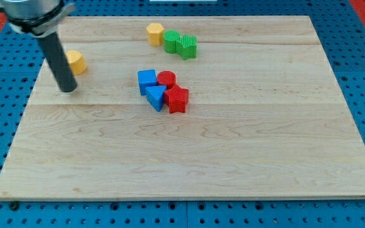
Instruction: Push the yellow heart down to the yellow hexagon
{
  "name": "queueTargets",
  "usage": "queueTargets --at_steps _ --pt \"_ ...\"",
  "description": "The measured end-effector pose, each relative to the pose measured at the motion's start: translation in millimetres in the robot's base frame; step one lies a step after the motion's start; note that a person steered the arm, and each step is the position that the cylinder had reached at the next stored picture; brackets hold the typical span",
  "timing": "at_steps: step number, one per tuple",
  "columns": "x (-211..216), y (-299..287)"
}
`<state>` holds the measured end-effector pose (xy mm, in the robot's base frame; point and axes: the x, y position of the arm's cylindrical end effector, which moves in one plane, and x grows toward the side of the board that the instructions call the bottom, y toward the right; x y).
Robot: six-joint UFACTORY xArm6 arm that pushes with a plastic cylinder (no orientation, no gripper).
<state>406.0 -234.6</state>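
Observation:
A yellow block [76, 61] lies near the board's left edge. The rod hides part of it, so I cannot tell its shape. A second yellow block [155, 33], which looks hexagonal, lies at the view's top centre, touching a green block [172, 41]. My tip [68, 90] rests on the board just below and slightly left of the left yellow block, close to it. The rod rises from the tip to the view's top left.
A second green block [187, 46] sits next to the first. In the middle, a blue square block [147, 79], a blue triangle [155, 97], a red round block [166, 78] and a red block [177, 99] are clustered together. The wooden board [233, 158] lies on a blue perforated surface.

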Motion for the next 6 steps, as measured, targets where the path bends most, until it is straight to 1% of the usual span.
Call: queueTargets --at_steps 1,2,3,4,5,6 --pt "-43.1 -12.6" --pt "-62.4 -5.3" --pt "-56.2 49.9" --pt "-64.4 140.3" --pt "-87.7 164.0" --pt "-118.7 161.1"
